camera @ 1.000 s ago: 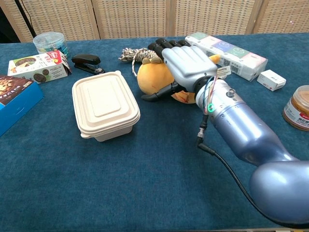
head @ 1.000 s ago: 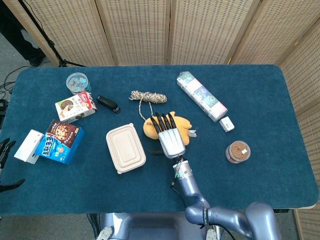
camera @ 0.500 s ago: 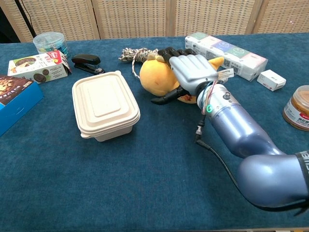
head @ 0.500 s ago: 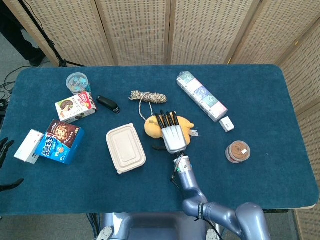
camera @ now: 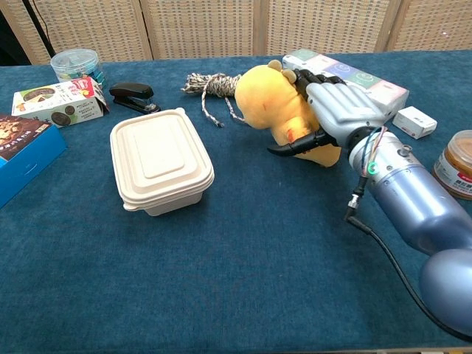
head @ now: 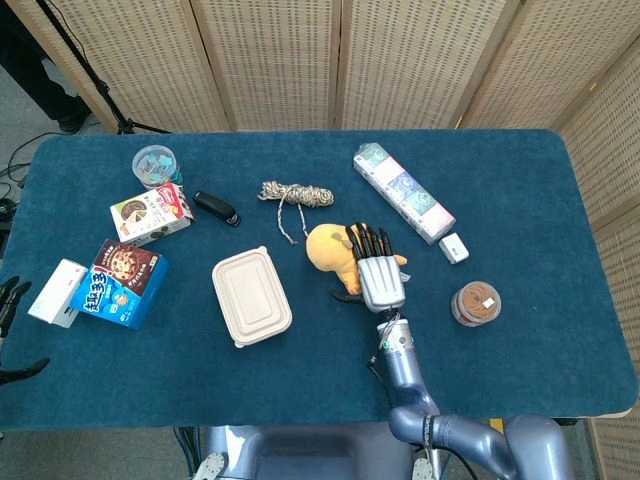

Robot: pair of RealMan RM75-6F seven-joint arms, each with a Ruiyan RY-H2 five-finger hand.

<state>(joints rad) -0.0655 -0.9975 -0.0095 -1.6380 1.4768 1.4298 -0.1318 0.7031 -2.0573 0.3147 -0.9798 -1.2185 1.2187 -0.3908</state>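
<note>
With the yellow plush toy between thumb and fingers, the open right hand has slid it across the blue surface toward the right edge; a second ago the toy lay flat under the palm, closer to the lunch box. In the head view the toy now sits just left of the right hand, near the middle of the surface. That shift suggests the toy is being slid along rather than carried.

Toward the near-left part sits the beige lunch box, lid on, well apart from the toy now. At the left edge lie a blue cookie box and a white box. The left hand barely shows off the left edge; whether it is open or closed I cannot tell.

Near the right edge stands a brown jar, with a small white box beyond it. Farther back lie a coil of rope, a black stapler, a snack carton, a long wrapped pack and a clear tub by the far-left corner.
</note>
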